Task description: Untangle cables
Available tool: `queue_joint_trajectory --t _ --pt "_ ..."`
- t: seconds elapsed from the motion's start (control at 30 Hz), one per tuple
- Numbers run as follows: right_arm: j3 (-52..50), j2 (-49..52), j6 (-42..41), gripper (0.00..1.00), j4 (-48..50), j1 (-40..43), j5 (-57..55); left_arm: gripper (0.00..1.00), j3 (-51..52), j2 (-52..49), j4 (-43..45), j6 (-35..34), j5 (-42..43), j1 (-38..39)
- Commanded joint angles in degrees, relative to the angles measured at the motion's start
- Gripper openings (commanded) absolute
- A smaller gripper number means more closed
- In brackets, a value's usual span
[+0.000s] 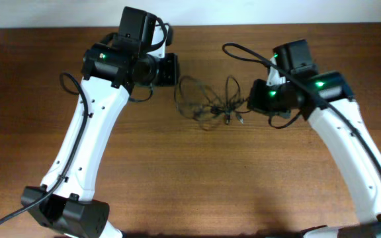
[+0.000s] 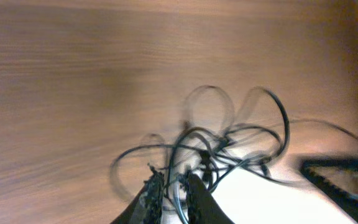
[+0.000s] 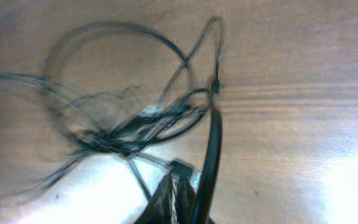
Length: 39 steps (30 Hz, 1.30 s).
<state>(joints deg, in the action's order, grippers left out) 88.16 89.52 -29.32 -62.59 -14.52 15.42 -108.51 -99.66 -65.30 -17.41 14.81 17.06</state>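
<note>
The cables (image 1: pixel 207 104) are a loose tangle of thin black wires with small plugs, held up above the wooden table between my two grippers. My left gripper (image 1: pixel 176 84) is at the tangle's left end. In the left wrist view its fingers (image 2: pixel 174 190) are slightly open around strands of the cables (image 2: pixel 229 143), which loop away ahead of them. My right gripper (image 1: pixel 249 100) is at the tangle's right end. In the right wrist view its jaws (image 3: pixel 176 186) are pressed together on a strand by a small plug, with the bunched cables (image 3: pixel 135 124) beyond.
The brown wooden table (image 1: pixel 197 178) runs under everything. Both white arms reach in from the front corners. A thicker black arm cable (image 1: pixel 240 53) arcs above the right wrist, and one (image 3: pixel 211 155) crosses beside the right jaws.
</note>
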Motion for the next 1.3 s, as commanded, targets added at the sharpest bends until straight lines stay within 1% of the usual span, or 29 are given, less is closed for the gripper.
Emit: queue_joint_trajectory --t 0.0,0.07,0.1,0.17,0.23,0.27,0.33,0.37,0.4,0.43,0.47,0.5,0.57,0.63,0.67,0.7,0.73,0.77,0.8,0.83,0.87,0.93,0.97,1.0,1.03,1.07,1.17,1.23,1.27 --pt "7.80 -1.95 5.53 0.04 -5.14 3.87 -0.35 0.31 -0.33 0.22 -4.98 3.23 -20.28 -0.46" --pt "10.58 -1.95 7.96 0.04 -7.10 4.42 3.45 0.32 -0.28 0.07 -5.79 4.26 -20.68 -0.46" --pt "11.61 -1.95 8.02 0.04 -8.57 4.42 5.81 0.34 -0.28 -0.68 -5.81 4.26 -20.68 -0.46" --pt "11.69 -1.95 8.13 0.04 -8.66 4.33 10.16 0.34 -0.28 -3.13 -6.12 5.27 -20.68 -0.46" --pt "13.20 -1.95 8.11 0.04 -8.52 1.55 10.29 0.27 -0.28 -5.25 -5.42 6.84 -20.15 -1.29" --pt "13.77 -1.95 7.89 0.04 -8.13 -0.22 9.31 0.27 -0.33 -5.16 -4.50 7.02 -18.71 -2.19" --pt "13.79 -1.68 5.95 0.04 -5.68 -4.61 6.21 0.31 -0.42 -5.09 -2.29 12.94 -6.43 -4.39" --pt "13.81 -1.44 4.76 0.04 -3.45 -7.08 4.63 0.33 -0.42 -5.09 -1.40 16.20 2.43 -6.23" --pt "14.56 -1.44 3.48 0.04 -1.07 -8.22 5.25 0.35 -0.42 -5.11 -1.22 17.05 4.57 -7.08" --pt "16.68 -1.44 3.58 0.04 0.13 -8.70 7.17 0.38 -0.42 -5.11 -1.22 17.05 5.05 -8.04" --pt "19.08 -1.44 4.63 0.04 0.66 -8.70 10.95 0.43 -0.42 -5.11 -1.40 17.05 5.20 -8.13" --pt "19.91 -1.44 4.87 0.04 1.01 -8.72 13.14 0.51 -0.42 -5.11 -1.40 17.07 5.44 -8.13" --pt "18.45 -0.07 4.85 0.04 -0.02 -8.81 13.29 0.58 -0.39 -5.14 -1.38 17.07 5.40 -8.13" --pt "15.74 4.87 4.87 0.04 -3.65 -9.46 11.65 0.70 -0.39 -5.25 -1.38 17.07 5.33 -8.13" --pt "15.65 6.29 4.90 0.05 -5.27 -9.40 9.97 0.72 -0.39 -5.25 -1.38 17.07 5.35 -8.13" --pt "15.65 7.21 4.92 0.25 -6.73 -9.38 7.98 0.73 -0.39 -5.27 -1.38 17.07 5.38 -8.13" --pt "15.65 7.67 4.94 0.67 -8.52 -8.94 3.65 0.74 -0.39 -5.38 -1.42 17.07 5.38 -7.98" --pt "15.67 7.52 5.11 0.79 -8.98 -8.11 2.49 0.75 -0.28 -5.46 -1.40 17.07 5.40 -7.63" --pt "15.85 7.37 5.11 0.89 -9.66 -6.10 2.23 0.75 -0.28 -5.57 -1.40 17.07 5.38 -7.34" --pt "16.04 7.37 5.11 0.94 -10.49 -3.30 2.25 0.76 -0.28 -5.90 -1.38 17.07 5.40 -6.80" --pt "16.04 7.37 5.14 0.95 -11.21 -0.52 2.23 0.77 -0.28 -6.56 -1.40 17.07 5.40 -5.90" --pt "16.04 7.39 8.44 0.95 -12.83 7.41 1.62 0.77 -0.28 -9.11 -1.36 17.07 5.62 -2.80" --pt "16.02 7.39 9.77 0.95 -13.38 10.08 1.55 0.79 -0.28 -10.36 -0.96 17.18 6.01 -0.96" --pt "16.00 7.39 10.60 0.95 -13.53 12.57 1.20 0.80 -0.28 -11.37 -0.44 19.80 9.33 0.39" --pt "16.00 7.39 11.17 0.95 -13.53 14.67 1.20 0.80 -0.28 -13.40 0.68 22.51 15.06 2.56" --pt "15.98 7.39 11.72 0.95 -13.60 16.61 1.22 0.81 -0.28 -16.09 2.29 22.43 16.50 4.70" --pt "15.98 7.39 12.66 0.95 -14.08 17.92 1.20 0.82 -0.28 -22.53 6.60 22.47 17.62 9.33" --pt "15.98 7.39 13.51 0.95 -14.19 17.92 1.20 0.77 -0.28 -27.43 8.28 22.21 17.62 13.05" --pt "15.96 7.39 14.12 0.95 -14.19 17.92 1.20 0.71 -0.28 -29.09 8.59 22.21 17.59 15.19"
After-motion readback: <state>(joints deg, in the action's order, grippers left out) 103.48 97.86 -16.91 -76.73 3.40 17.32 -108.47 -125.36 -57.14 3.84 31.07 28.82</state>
